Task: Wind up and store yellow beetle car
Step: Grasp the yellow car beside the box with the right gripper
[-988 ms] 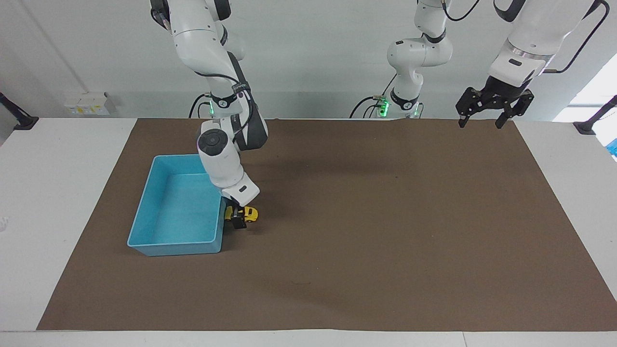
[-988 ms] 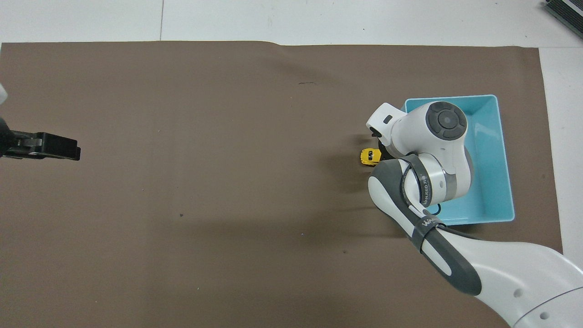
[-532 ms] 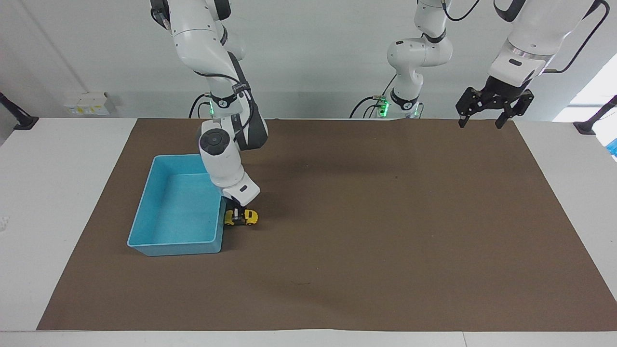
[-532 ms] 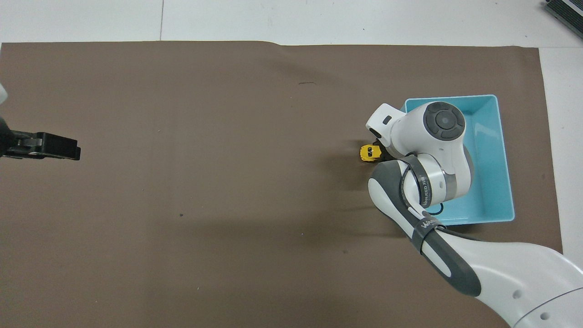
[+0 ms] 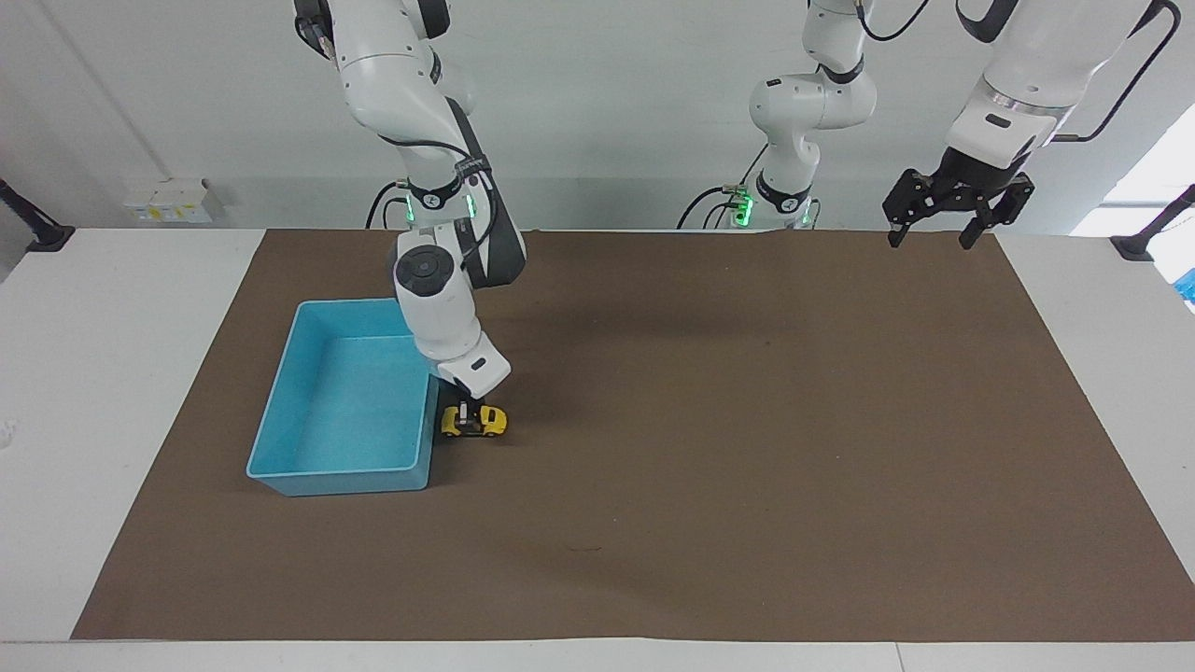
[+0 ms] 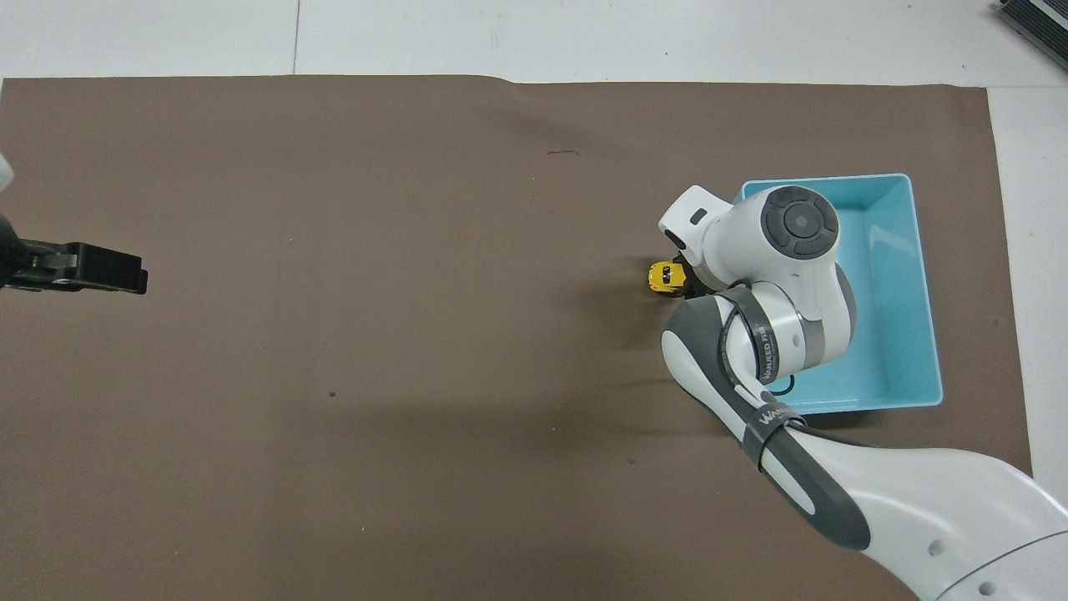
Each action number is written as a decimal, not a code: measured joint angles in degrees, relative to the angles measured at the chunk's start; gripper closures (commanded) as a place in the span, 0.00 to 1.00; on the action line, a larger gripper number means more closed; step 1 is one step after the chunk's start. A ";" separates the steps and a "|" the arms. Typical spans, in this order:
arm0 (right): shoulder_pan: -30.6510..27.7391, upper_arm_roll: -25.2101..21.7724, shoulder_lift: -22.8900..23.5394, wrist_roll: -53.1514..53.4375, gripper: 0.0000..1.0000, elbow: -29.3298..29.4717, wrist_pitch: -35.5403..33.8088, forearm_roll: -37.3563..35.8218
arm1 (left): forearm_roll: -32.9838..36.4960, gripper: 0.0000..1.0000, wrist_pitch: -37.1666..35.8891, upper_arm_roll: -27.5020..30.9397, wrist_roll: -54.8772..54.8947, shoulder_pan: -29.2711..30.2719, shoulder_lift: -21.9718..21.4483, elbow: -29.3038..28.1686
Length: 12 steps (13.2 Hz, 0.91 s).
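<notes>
Beside the smooth blue bin (image 5: 342,467), right gripper (image 5: 471,416) jaws clasp the rounded yellow beetle car (image 5: 474,422); left gripper (image 5: 943,211) waits, jaws spread.

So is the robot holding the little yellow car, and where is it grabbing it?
Yes. The right gripper is shut on the car, pinching its body across the middle as it sits on the mat by the bin. The left gripper holds nothing.

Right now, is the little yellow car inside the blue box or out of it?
Out. The yellow beetle car sits on the brown mat beside the blue bin, under the right gripper. The bin looks empty.
</notes>
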 measured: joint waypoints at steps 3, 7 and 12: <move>1.07 0.00 0.00 1.96 0.88 1.54 -0.64 0.03 | 0.00 0.00 0.00 0.00 0.00 0.00 0.00 0.00; 0.99 -0.14 -0.07 2.11 0.88 3.58 -3.66 0.04 | 0.00 0.00 0.00 0.00 0.00 0.00 0.00 0.00; 0.87 -0.19 -1.37 2.22 0.88 6.12 -8.17 0.07 | 0.00 0.00 0.00 0.00 0.00 0.00 0.00 0.00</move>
